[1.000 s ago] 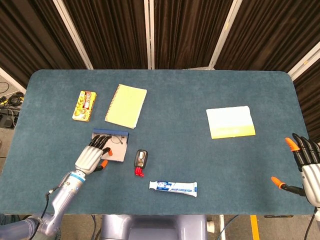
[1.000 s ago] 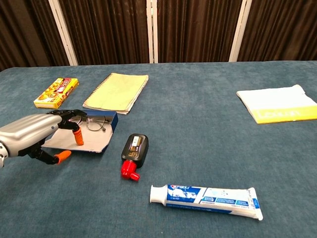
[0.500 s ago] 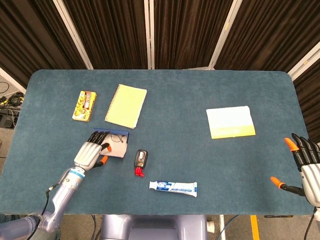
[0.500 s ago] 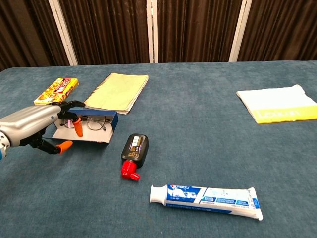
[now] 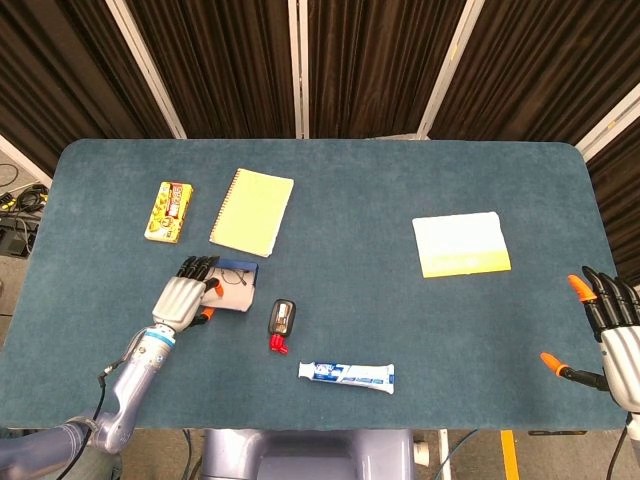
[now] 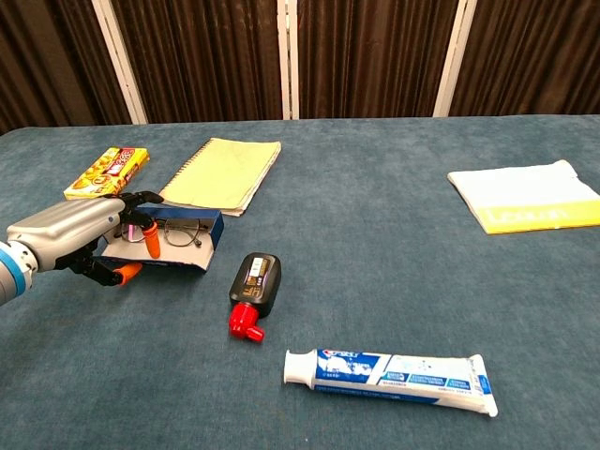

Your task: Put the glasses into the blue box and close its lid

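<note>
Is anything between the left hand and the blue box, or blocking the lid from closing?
Nothing visible. The left hand is already at the blue box, with the glasses inside. The black bottle lies apart from it, toward the table's middle.

The left hand [image 6: 80, 239] holds the near-left edge of the open blue box [image 6: 183, 246], the glasses [image 6: 178, 232] lying inside it.

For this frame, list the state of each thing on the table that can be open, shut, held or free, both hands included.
blue box: open, lid not closed.
glasses: inside the blue box.
left hand: at the box's lid, fingers curled over it.
right hand: fingers apart, holding nothing.
toothpaste tube: capped, lying flat.
yellow notebook: closed.
</note>
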Motion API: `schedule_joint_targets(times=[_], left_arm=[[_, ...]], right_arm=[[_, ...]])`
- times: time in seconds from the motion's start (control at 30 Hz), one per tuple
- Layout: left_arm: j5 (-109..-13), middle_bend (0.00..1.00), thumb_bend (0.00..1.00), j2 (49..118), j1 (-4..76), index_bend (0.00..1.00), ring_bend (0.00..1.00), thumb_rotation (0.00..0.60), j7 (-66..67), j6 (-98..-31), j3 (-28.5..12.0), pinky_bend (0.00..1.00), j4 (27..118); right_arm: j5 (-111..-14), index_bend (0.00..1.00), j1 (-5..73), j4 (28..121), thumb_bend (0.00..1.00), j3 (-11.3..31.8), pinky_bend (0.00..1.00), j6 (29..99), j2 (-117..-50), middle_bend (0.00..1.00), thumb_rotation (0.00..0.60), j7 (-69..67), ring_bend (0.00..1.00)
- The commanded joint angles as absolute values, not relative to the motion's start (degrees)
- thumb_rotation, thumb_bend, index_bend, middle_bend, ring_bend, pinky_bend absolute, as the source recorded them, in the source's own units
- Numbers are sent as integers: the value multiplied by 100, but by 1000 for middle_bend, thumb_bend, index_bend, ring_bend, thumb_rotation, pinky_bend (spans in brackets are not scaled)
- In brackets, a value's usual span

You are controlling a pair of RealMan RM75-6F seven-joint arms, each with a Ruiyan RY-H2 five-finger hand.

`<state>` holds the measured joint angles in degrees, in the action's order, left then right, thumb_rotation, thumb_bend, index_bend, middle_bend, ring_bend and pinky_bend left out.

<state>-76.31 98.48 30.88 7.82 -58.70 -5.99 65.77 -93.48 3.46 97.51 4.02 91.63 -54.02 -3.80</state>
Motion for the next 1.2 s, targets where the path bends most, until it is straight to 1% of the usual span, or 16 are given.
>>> schedule_joint_targets(times=[0.03, 0.2, 0.33, 0.63, 0.7, 0.93, 1.07, 1.2], left_arm=[[-7659, 0, 496, 9837, 3079, 490, 0, 600, 766, -5899, -579, 0, 6584], [-7850, 0, 498, 9670, 2973, 602, 0, 600, 678, -6116, -449, 0, 6760], [-7978, 0, 500, 9436, 2878, 646, 0, 600, 702, -6261, -333, 0, 7023], [-8099, 0, 501, 8637, 2584, 654, 0, 600, 907, -6487, -33, 0, 7961], [-8114, 0, 500, 8284, 2504, 651, 0, 600, 1149, -6524, 83, 0, 8377], [-7678, 0, 501, 7533, 2473, 646, 0, 600, 1916, -6224, 229, 0, 9552], [-7566, 0, 501, 7448, 2520, 643, 0, 600, 2036, -6105, 219, 0, 9831], [-7424, 0, 501, 7749, 2626, 640, 0, 600, 2095, -5990, 85, 0, 9608]], right_arm=[[-9350, 0, 344, 9752, 0, 403, 0, 9169, -5405, 0, 600, -377, 0], [-9365, 0, 344, 9753, 0, 403, 0, 9182, -5414, 0, 600, -376, 0], [-9375, 0, 343, 9757, 0, 402, 0, 9191, -5412, 0, 600, -379, 0], [-9447, 0, 321, 9794, 0, 385, 0, 9255, -5386, 0, 600, -399, 0], [-9484, 0, 305, 9814, 0, 382, 0, 9303, -5373, 0, 600, -409, 0], [-9515, 0, 284, 9834, 0, 373, 0, 9347, -5348, 0, 600, -435, 0], [-9515, 0, 271, 9841, 0, 374, 0, 9369, -5340, 0, 600, -429, 0], [-9499, 0, 273, 9845, 0, 375, 0, 9353, -5339, 0, 600, -409, 0]])
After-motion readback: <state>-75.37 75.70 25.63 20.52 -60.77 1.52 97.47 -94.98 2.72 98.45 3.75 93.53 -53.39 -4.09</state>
